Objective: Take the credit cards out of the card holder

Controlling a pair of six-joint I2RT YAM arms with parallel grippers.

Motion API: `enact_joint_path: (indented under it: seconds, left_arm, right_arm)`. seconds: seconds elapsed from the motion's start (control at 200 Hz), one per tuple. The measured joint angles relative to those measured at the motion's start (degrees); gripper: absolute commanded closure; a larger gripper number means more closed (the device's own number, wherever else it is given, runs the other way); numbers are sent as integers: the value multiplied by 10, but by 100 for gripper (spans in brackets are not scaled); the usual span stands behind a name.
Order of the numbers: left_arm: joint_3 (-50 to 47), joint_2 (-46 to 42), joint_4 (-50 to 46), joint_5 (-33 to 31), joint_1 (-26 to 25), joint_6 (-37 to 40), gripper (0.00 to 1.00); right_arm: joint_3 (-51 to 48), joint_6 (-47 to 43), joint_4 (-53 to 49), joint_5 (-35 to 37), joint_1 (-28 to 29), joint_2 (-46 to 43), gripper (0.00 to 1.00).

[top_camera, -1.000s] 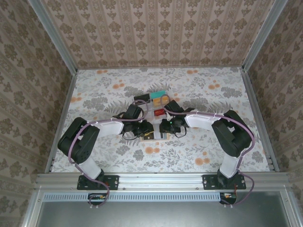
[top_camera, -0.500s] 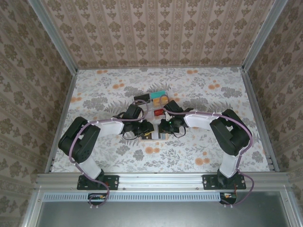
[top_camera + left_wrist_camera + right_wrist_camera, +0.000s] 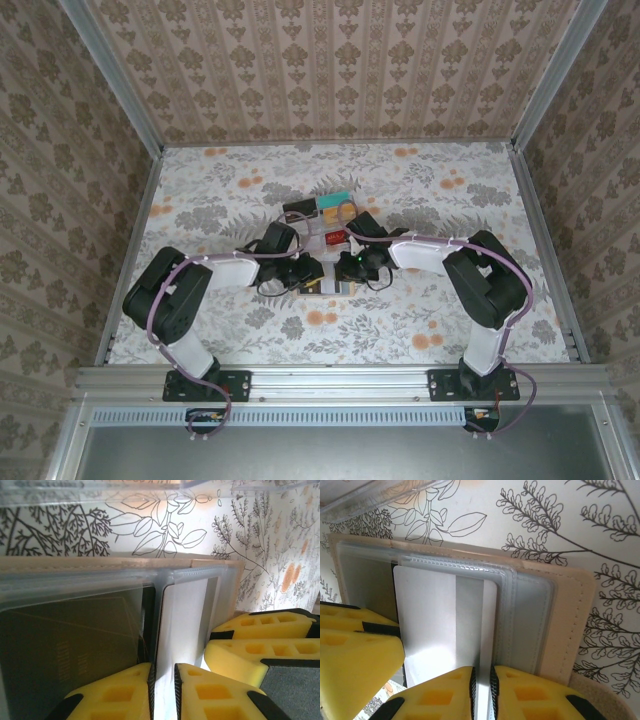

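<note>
The card holder (image 3: 570,625) lies open and flat on the flowered table (image 3: 200,200), near its middle, with the clear tray (image 3: 318,228) just beyond it toward 12 o'clock. Both arms bend inward and meet over the holder, the left from 9 o'clock and the right from 3 o'clock. The left gripper (image 3: 162,695) has its yellow fingers drawn narrow on the lower edge of a clear sleeve (image 3: 195,573) of the holder, a thin pale sheet passing between them. Whether they also catch the card inside cannot be told. To the 9 o'clock side of that sleeve, a dark card (image 3: 65,650) sits in the next pocket, behind clear plastic. The right gripper (image 3: 482,695) stands just beside the left one, toward 3 o'clock, its jaws likewise nearly together and pinching the 3 o'clock edge of a pale card (image 3: 440,620). That card lies over the holder's inner pockets, its rounded far corner close under the stitched sleeve top. The holder's tan border shows beyond the card toward 12 and 3 o'clock. In the tray lie a teal card (image 3: 337,198), an orange card (image 3: 330,211), a black card (image 3: 297,208) at its 9 o'clock side and a red card (image 3: 337,238) nearest the holder.
</note>
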Motion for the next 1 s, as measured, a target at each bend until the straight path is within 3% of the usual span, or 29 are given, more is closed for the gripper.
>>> enact_joint_path:
  seconds: [0.325,0.95,1.0]
  left_arm:
    - [-18,-2,25,2,4,0,100]
    - [-25,-72,-34,-14,24,43,100]
    - [-25,-72,-37,-14,25,43,90]
  right_arm:
    - [0,0,-1,1,-2,0,80]
    - [0,1,-2,4,-4,0,80]
    - [0,1,-1,3,-4,0,80]
